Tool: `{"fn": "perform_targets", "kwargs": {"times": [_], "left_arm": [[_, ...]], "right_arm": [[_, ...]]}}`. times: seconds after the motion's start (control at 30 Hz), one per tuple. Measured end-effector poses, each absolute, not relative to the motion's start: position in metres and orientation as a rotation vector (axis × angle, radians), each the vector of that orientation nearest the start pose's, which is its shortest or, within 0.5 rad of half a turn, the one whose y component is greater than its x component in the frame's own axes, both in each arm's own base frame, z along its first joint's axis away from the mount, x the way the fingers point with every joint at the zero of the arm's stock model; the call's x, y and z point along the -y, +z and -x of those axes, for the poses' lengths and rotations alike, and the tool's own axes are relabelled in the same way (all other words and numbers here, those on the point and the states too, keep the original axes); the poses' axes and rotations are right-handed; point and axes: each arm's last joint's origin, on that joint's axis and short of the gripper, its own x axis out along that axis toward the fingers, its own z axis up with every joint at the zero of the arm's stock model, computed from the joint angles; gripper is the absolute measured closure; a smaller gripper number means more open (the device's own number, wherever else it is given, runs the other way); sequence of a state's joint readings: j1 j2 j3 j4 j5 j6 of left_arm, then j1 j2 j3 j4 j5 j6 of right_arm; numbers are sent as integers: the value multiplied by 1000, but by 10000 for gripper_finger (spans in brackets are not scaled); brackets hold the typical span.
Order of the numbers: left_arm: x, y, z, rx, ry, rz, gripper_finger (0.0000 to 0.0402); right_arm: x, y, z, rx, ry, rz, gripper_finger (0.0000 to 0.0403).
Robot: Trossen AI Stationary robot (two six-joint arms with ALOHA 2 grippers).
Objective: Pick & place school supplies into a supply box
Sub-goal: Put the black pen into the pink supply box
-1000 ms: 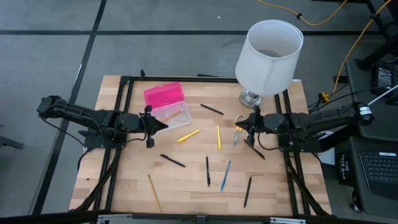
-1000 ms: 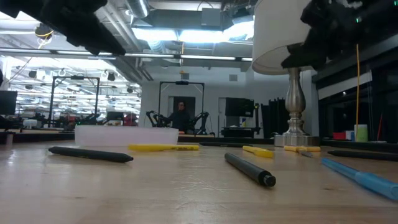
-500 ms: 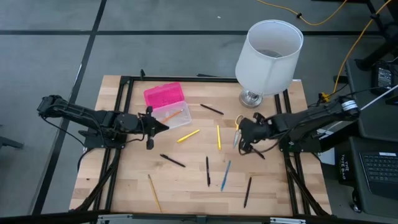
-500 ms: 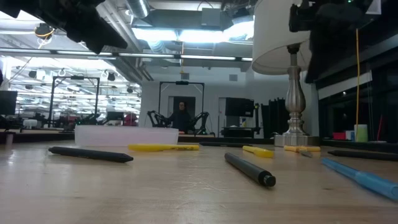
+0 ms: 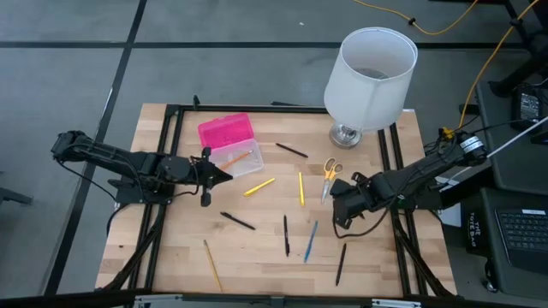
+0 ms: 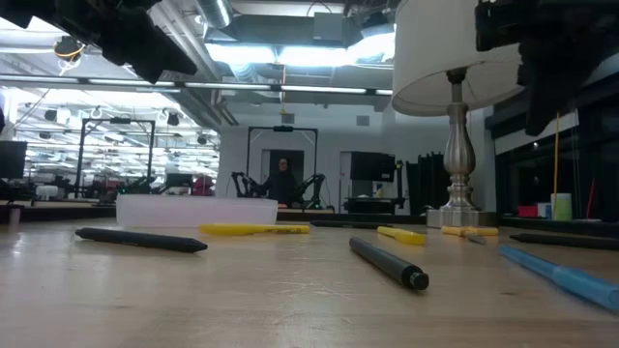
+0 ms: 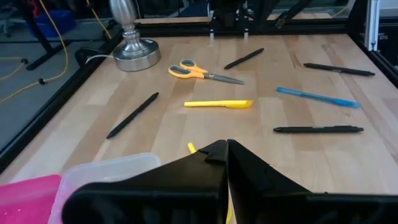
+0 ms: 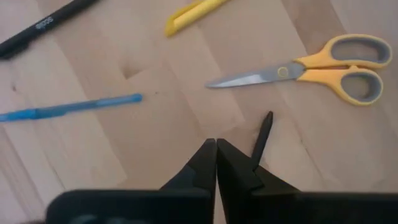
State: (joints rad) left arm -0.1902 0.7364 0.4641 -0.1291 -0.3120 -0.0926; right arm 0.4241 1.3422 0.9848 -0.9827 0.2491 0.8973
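Note:
The supply box, a pink lid (image 5: 225, 131) with a clear base (image 5: 235, 159), lies at the table's far left. An orange pencil (image 5: 241, 157) lies in the base. My left gripper (image 5: 226, 174) hovers shut just beside the base, holding nothing. Pens lie flat and scattered: yellow ones (image 5: 259, 186) (image 5: 300, 188), black ones (image 5: 237, 221) (image 5: 286, 235), a blue one (image 5: 310, 241). The scissors (image 5: 329, 176) lie flat right of centre. My right gripper (image 8: 216, 147) points steeply down over bare wood near the scissors (image 8: 314, 70), shut and empty, with a black pen (image 8: 262, 138) lying beside its fingers.
A large white lamp (image 5: 370, 75) stands on its metal foot (image 5: 346, 135) at the far right, close to the scissors. More pens lie toward the near edge: a black one (image 5: 341, 263) and a tan pencil (image 5: 211, 265). Black frame rails (image 5: 167, 154) run along both table sides.
My right gripper has drawn away from above the scissors toward the table's near edge and tipped from nearly level to pointing steeply down. The scissors now show in full. My left gripper has kept still.

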Motion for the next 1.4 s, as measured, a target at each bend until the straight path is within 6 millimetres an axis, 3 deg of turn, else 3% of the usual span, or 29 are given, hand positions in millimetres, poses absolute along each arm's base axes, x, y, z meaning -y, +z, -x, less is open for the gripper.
{"fn": "perform_targets", "kwargs": {"times": [0.23, 0.6, 1.07, 1.4], "left_arm": [[22, 236, -163, -378, 138, -8, 397], [22, 236, -163, -377, 139, -8, 394], [22, 236, -163, -377, 139, -9, 394], [22, 236, -163, -377, 139, -8, 393]], "right_arm": [[-86, 233, -207, -1254, -519, -399, 335], [-81, 194, -190, -1351, -604, -472, 270], [-75, 151, -177, -1331, -589, -483, 264], [-70, 140, -172, -1293, -608, -428, 264]]}}
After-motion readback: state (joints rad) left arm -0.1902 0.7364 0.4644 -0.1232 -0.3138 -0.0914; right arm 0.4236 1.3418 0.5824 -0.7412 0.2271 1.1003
